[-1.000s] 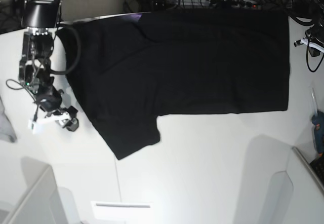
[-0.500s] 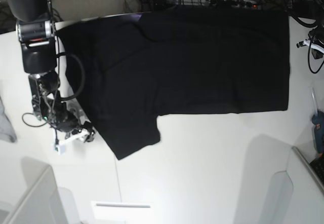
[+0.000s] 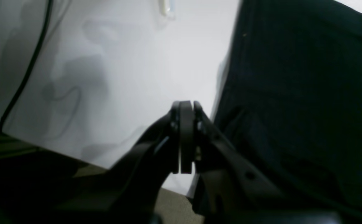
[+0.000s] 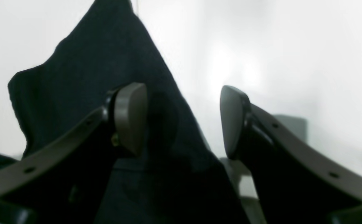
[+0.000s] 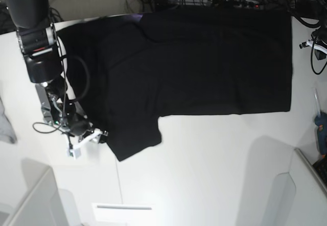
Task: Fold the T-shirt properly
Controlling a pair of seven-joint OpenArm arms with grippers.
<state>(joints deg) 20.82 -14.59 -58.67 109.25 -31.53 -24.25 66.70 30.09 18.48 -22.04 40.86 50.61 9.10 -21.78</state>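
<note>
At the near left edge of the base view: the right gripper (image 5: 94, 136) sits low on the table (image 5: 204, 175), right at the shirt's sleeve edge.
Right gripper: jaws standing well apart and nothing between them yet; in the wrist view one finger (image 4: 131, 118) is over the black cloth, the other over bare white table.
Sleeve: a dark flap (image 5: 135, 141) sticking out toward the near side, flat, with its tip pointing down-left.
Shirt: the T-shirt (image 5: 204, 62) lies spread across the far half of the table, plain black side up, and its far edge reaches the table's back rim.
Left gripper: partly in sight at the far right edge of the base view; its wrist camera shows the left gripper (image 3: 185, 137) pressed together and empty, hovering just beside the shirt's edge (image 3: 292, 93).
Grey cloth: a small pale scrap (image 5: 6, 126) at the far left edge, well apart from the shirt.
Progress: looks very early; no fold is visible, since body and sleeve both lie open.
Left to do: by my read, everything, from sleeves in to body halved and squared.
Next call: likely a pinch on that sleeve edge.
</note>
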